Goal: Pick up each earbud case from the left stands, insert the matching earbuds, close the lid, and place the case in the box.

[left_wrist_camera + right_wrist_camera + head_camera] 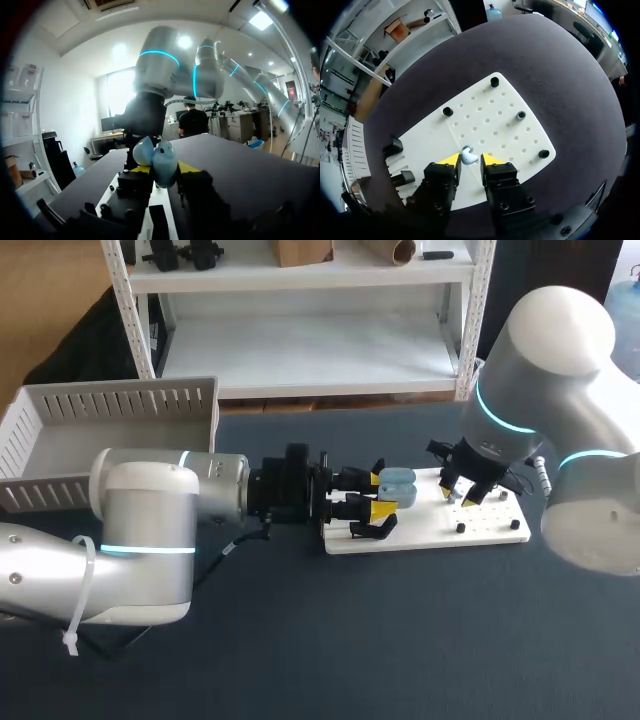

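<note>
A light-blue earbud case [399, 485] is held over the left end of the white pegboard [490, 525], with my left gripper [382, 492] shut on it. In the left wrist view the case [165, 161] stands between the yellow tips with its lid [143, 150] swung open. My right gripper [458, 498] hangs low over the middle of the board. In the right wrist view a pale blue earbud [468, 157] lies on the board [510, 125] between the right gripper's [470, 160] fingers, which stand close on either side with a slight gap showing.
Black stands [372, 530] sit at the board's left end, under the left gripper. Short black pegs [494, 81] dot the board's corners. A grey slotted box [110, 430] stands at the back left of the dark table.
</note>
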{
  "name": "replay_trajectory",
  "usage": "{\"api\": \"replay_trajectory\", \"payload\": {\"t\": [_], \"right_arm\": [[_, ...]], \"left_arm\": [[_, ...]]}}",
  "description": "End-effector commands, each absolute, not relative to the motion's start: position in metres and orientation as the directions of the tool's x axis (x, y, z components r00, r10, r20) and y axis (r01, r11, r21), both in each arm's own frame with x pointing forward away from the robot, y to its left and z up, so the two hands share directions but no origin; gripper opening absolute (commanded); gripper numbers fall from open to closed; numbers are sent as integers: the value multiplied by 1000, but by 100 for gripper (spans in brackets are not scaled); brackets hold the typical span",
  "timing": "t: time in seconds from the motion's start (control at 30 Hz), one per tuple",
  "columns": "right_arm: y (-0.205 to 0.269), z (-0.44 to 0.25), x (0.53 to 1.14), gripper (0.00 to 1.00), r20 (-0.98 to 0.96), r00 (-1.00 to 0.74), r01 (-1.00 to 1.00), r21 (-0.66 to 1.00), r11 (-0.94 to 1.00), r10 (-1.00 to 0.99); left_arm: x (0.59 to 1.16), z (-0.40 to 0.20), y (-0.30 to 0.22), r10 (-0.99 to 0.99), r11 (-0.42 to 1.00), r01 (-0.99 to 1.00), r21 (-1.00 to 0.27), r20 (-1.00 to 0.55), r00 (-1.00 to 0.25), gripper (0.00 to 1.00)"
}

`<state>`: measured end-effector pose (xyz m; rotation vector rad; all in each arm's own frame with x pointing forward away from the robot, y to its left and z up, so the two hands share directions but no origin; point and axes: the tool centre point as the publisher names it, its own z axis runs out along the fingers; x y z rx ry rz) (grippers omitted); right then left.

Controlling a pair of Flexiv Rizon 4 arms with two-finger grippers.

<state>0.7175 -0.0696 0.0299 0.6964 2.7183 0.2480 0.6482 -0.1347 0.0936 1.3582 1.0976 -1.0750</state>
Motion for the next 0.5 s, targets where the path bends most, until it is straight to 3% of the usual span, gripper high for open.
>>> {"api": "replay_trajectory", "payload": {"t": [0.03, 0.2, 0.23, 0.27, 0.3, 0.5], "right_arm": [[-69, 30, 719, 25, -263, -830, 437, 240, 867, 491], [-69, 32, 718, 22, -261, -831, 437, 238, 868, 490], [-69, 32, 718, 17, -261, -832, 436, 238, 868, 490], [-69, 32, 718, 4, -261, -832, 436, 237, 868, 489], [-69, 32, 718, 0, -262, -833, 435, 237, 869, 488], [-69, 34, 716, 0, -267, -833, 431, 235, 871, 484]], "left_arm": [[647, 93, -135, 52, -39, 983, 180, -982, 182, 0], [647, 93, -135, 52, -39, 983, 180, -982, 182, 0], [647, 93, -135, 52, -39, 983, 180, -982, 182, 0], [647, 93, -135, 52, -39, 983, 180, -982, 182, 0], [647, 93, -135, 52, -39, 983, 180, -982, 182, 0], [647, 93, -135, 52, -39, 983, 180, -982, 182, 0]]}}
